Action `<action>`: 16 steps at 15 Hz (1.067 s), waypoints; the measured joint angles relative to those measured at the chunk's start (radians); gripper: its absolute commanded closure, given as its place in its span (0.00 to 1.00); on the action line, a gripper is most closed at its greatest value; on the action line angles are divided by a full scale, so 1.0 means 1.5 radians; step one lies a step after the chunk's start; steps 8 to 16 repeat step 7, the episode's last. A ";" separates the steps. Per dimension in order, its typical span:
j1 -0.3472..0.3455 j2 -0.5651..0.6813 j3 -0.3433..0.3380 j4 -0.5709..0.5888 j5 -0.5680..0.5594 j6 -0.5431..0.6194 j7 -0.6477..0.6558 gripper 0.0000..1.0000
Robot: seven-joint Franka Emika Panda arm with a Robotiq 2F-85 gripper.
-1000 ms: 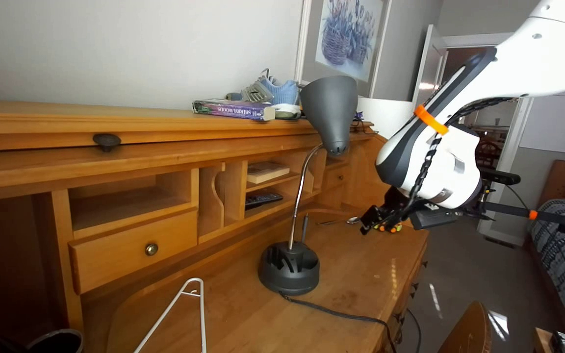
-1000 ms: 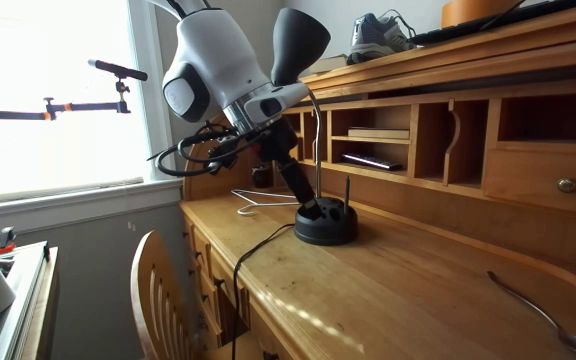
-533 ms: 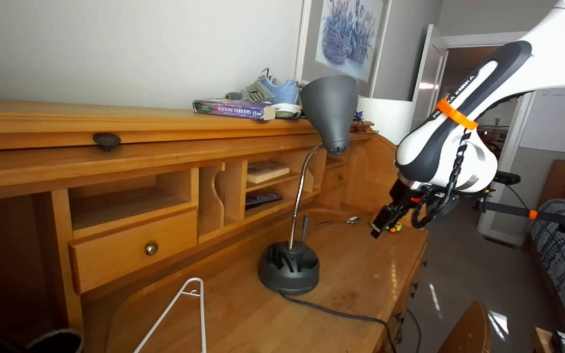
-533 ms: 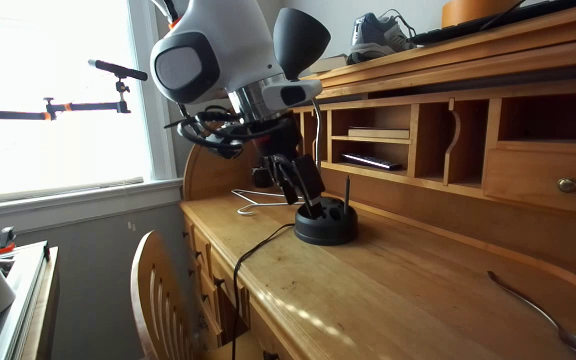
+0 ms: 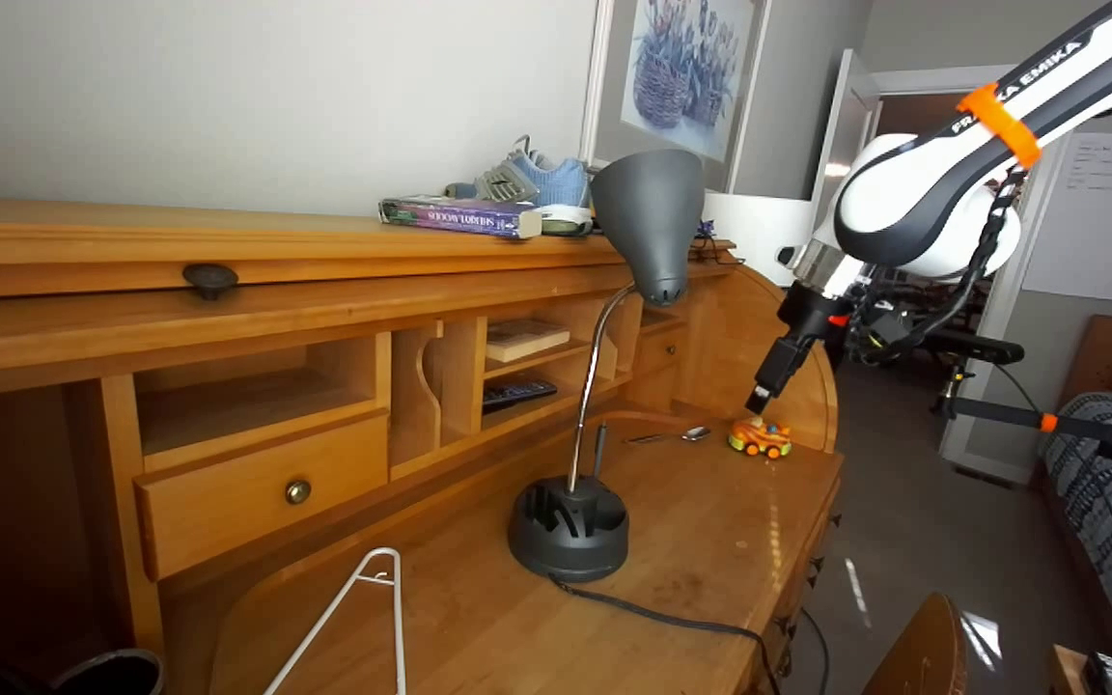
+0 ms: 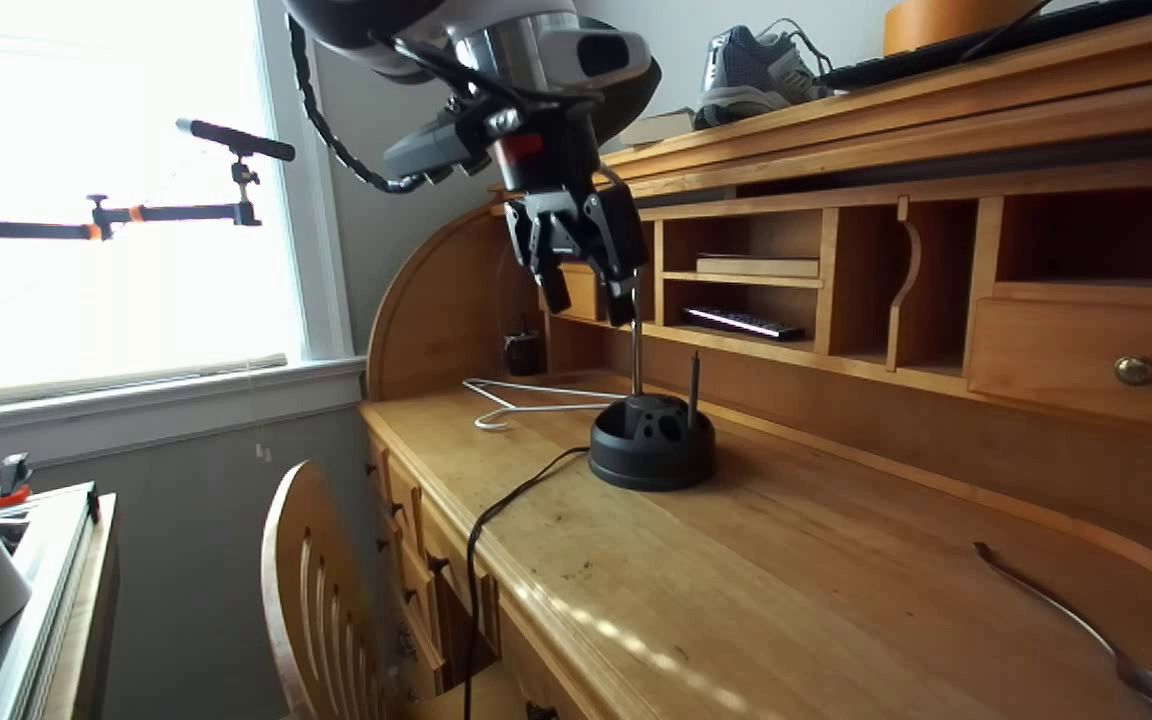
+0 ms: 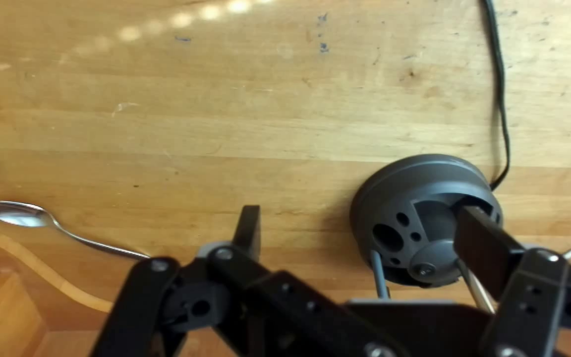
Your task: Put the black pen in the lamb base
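The lamp base (image 5: 569,552) is a round dark foot with holes and compartments, standing on the desk. It also shows in an exterior view (image 6: 651,465) and in the wrist view (image 7: 427,173). The black pen (image 6: 694,392) stands upright in a hole of the base; it shows in an exterior view (image 5: 600,450) and in the wrist view (image 7: 378,277). My gripper (image 7: 362,219) is open with nothing between its fingers. In both exterior views the gripper (image 6: 591,307) (image 5: 757,398) is in the air above the desk, apart from pen and base.
The lamp's metal stem (image 5: 591,386) and shade (image 5: 651,222) rise from the base. A spoon (image 7: 92,243), a toy car (image 5: 761,439) and a white hanger (image 6: 536,405) lie on the desk. A cord (image 7: 499,94) runs from the base. Shelves (image 6: 836,290) line the back.
My gripper has moved up and turned to point more steeply down. In an exterior view it has shifted up, uncovering the toy car. The pen and lamp base have not moved.
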 measured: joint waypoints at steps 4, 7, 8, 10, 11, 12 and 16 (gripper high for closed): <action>-0.027 -0.055 0.032 0.002 0.001 -0.047 -0.001 0.00; -0.029 -0.054 0.037 0.002 0.001 -0.047 -0.001 0.00; -0.029 -0.054 0.037 0.002 0.001 -0.047 -0.001 0.00; -0.029 -0.054 0.037 0.002 0.001 -0.047 -0.001 0.00; -0.029 -0.054 0.037 0.002 0.001 -0.047 -0.001 0.00; -0.029 -0.054 0.037 0.002 0.001 -0.047 -0.001 0.00; -0.029 -0.054 0.037 0.002 0.001 -0.047 -0.001 0.00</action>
